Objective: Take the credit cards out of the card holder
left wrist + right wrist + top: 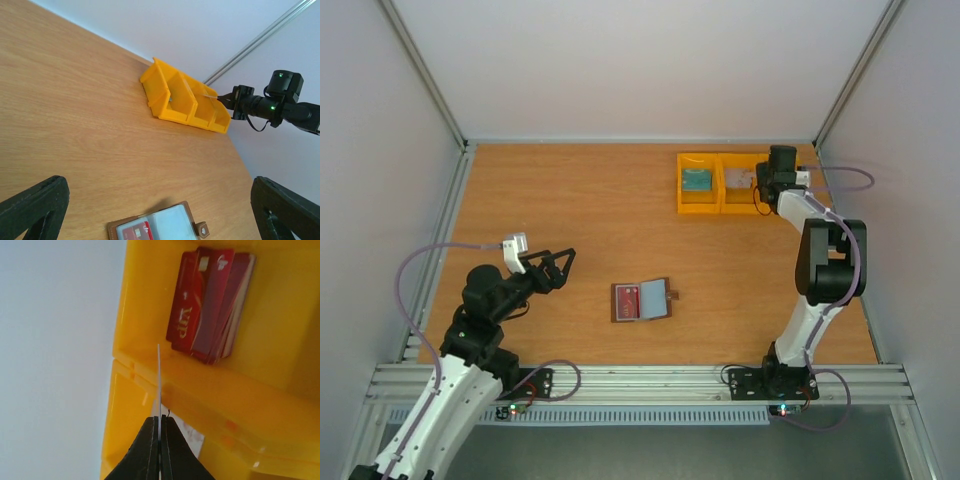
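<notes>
Wooden tabletop: the brown card holder lies open at centre, a red credit card inside. The left gripper is spread and empty. The right gripper pinches a thin card edge-on over the yellow bins, upper right. Cards look light, stiff and slick, so an exposed edge seems the best place to grip.

Top: overhead, whole table. Left wrist: low, distant yellow bins. Right wrist: bins close-up.

Before me lies a brown wood-grain worktop, closed in on three sides by plain white panel walls, with grey metal rails running along my near edge. A row of open-topped yellow plastic bins stands side by side on it at the far right, near the back wall.
</notes>
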